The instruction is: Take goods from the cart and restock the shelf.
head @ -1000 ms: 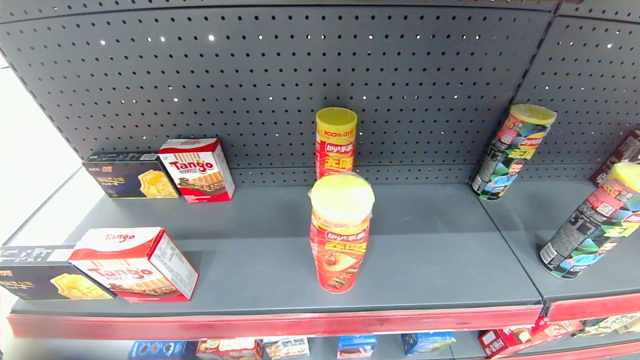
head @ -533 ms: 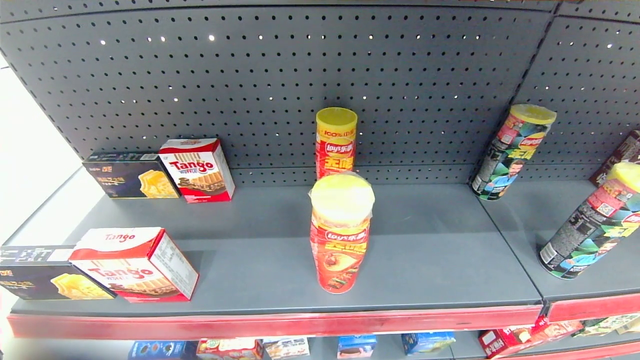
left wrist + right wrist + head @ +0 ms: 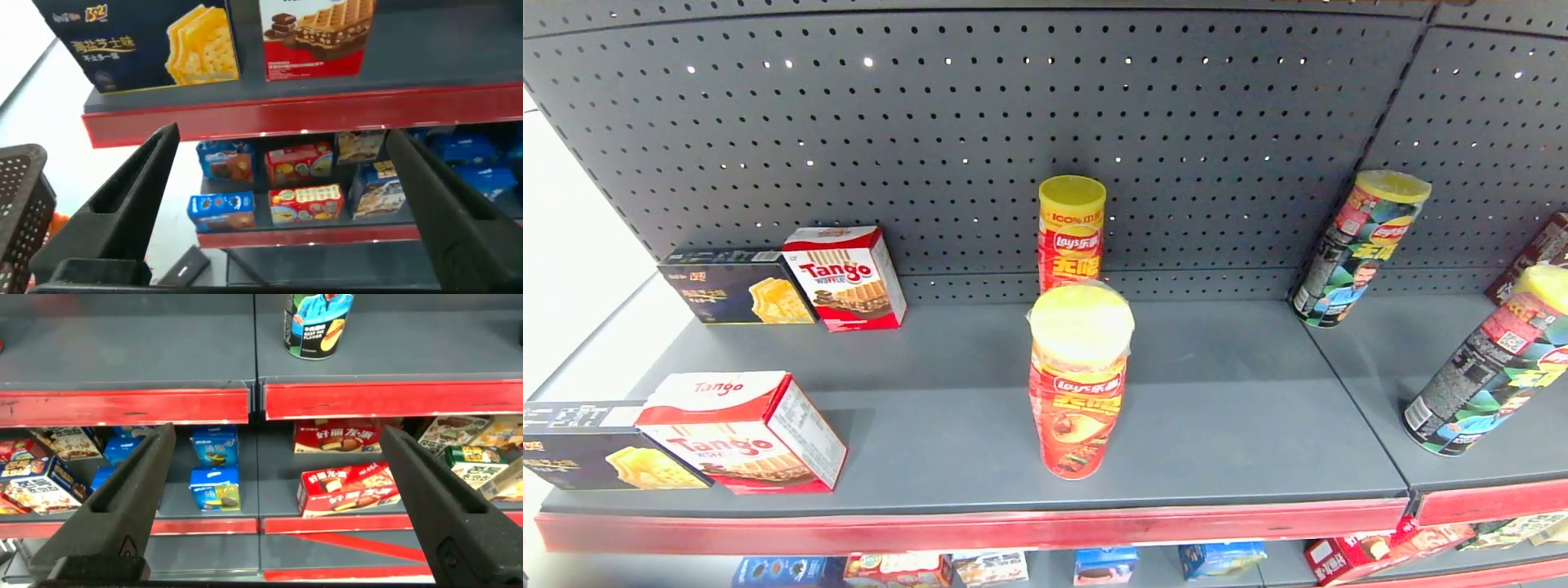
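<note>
Shelf [image 3: 1217, 408] straight ahead: grey deck, pegboard [image 3: 931, 147] behind, red front strip [image 3: 972, 527].

Left gripper [image 3: 282, 212] spread wide, gripping nothing, held short of that strip. Ahead of its jaws, at the deck's front edge: dark cracker box [image 3: 147, 41] just beside red wafer box [image 3: 315, 37], both well apart from the fingers. Past the gap between those jaws, small snack boxes [image 3: 302, 180] in two rows on the lower tiers. Out beyond one left finger, black mesh basket [image 3: 20, 204] — near, not touching.

Right gripper [image 3: 278, 506] likewise wide open and empty. Ahead of its jaws, front dark can [image 3: 319, 322] standing close to the deck's front edge, well clear of both fingers. Beyond the gap, red boxes [image 3: 347, 490] and blue boxes [image 3: 214, 469] on the lower tiers.

Deeper in than either pair of jaws, from the head camera:
- front red can [image 3: 1078, 384] upright mid-deck
- rear red can [image 3: 1072, 233] directly behind it, against the pegboard
- rear wafer box [image 3: 845, 278] and rear cracker box [image 3: 735, 286] side by side at the back, on the left jaws' side
- rear dark can [image 3: 1356, 249] at the back, on the right jaws' side

All of these well apart from both grippers.
</note>
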